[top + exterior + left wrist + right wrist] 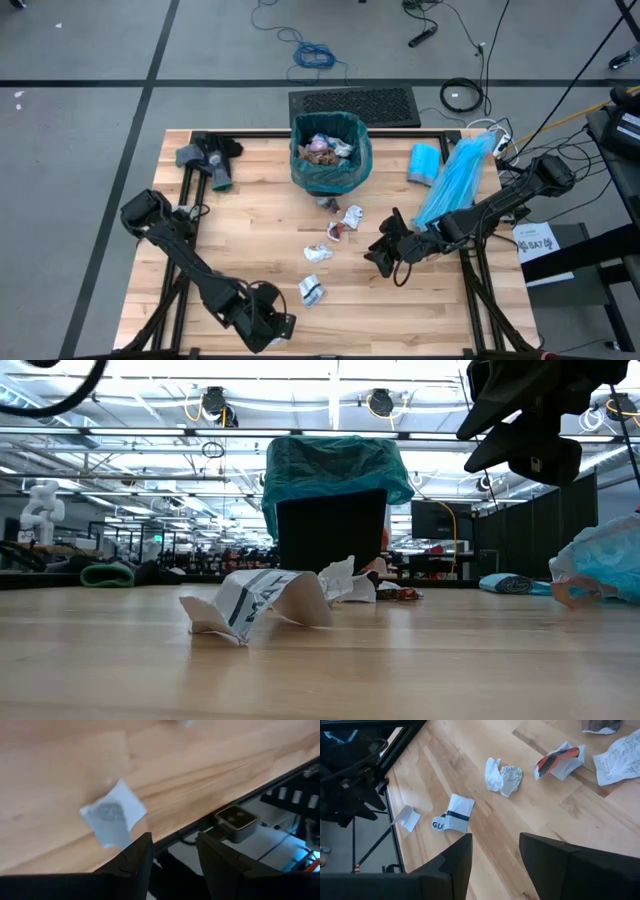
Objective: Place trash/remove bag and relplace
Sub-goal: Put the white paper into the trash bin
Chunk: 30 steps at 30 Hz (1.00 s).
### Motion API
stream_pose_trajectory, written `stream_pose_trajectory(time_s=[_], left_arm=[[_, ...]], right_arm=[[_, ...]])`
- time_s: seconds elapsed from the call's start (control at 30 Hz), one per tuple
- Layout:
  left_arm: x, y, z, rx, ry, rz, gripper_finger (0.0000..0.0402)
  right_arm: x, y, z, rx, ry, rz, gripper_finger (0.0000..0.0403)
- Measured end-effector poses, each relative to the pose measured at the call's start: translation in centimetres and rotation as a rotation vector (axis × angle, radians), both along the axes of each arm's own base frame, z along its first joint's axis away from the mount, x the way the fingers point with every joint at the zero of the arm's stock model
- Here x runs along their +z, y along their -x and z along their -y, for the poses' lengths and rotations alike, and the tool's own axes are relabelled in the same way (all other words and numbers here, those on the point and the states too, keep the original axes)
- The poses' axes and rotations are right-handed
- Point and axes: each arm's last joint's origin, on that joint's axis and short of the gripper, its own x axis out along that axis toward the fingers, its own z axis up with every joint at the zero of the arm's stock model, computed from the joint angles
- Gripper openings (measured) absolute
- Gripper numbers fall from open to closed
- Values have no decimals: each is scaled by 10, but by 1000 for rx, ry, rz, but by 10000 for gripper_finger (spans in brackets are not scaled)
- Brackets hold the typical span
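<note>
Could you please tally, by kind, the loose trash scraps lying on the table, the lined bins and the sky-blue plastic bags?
Loose trash scraps on the table: 6
Bin with teal liner: 1
Sky-blue plastic bag: 1
Total: 8

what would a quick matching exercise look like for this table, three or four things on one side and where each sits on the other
Things:
1. dark teal plastic bin liner
2. pale sky-blue plastic bag
3. white crumpled wrapper with black print
4. right gripper

Places:
A. near the table's front edge, by the left gripper
B. lining the bin at the table's back
C. along the table's right side
D. open, above the wood right of the scattered scraps

Pairs: 1-B, 2-C, 3-A, 4-D
</note>
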Motion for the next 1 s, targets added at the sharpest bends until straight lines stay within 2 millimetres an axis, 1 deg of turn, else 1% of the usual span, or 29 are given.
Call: stream_pose_trajectory(time_s=[0.1, 0.23, 0.4, 0.47, 0.57, 0.63, 0.7, 0.77, 0.83, 0.87, 1.0], left_arm=[[-8, 0, 6, 0, 17, -43, 154], [-19, 0, 9, 5, 20, -99, 154], [-35, 4, 6, -10, -29, -224, 154], [-40, 7, 5, -22, -40, -282, 154], [-42, 8, 5, -34, -39, -319, 151], [-42, 9, 4, -36, -38, -328, 137], [-42, 9, 4, -36, -39, -330, 112], [-42, 10, 4, -43, -42, -332, 74], [-42, 10, 4, -64, -49, -328, 26], [-42, 10, 4, -68, -51, -331, 14], [-40, 15, 0, -105, -67, -391, 5]], right_arm=[[0, 0, 0, 1, -1, 0, 155], [0, 0, 0, 2, -1, -1, 155], [0, 0, -1, 16, -11, -7, 155], [0, 0, -1, 20, -13, -10, 155], [0, 0, -1, 22, -14, -11, 155], [0, 0, -1, 22, -15, -11, 155], [0, 0, -1, 22, -14, -11, 155], [0, 0, -1, 23, -13, -11, 155], [0, 0, -1, 25, -11, -11, 155], [0, 0, -1, 26, -9, -11, 155], [0, 0, -1, 33, -1, -10, 155]])
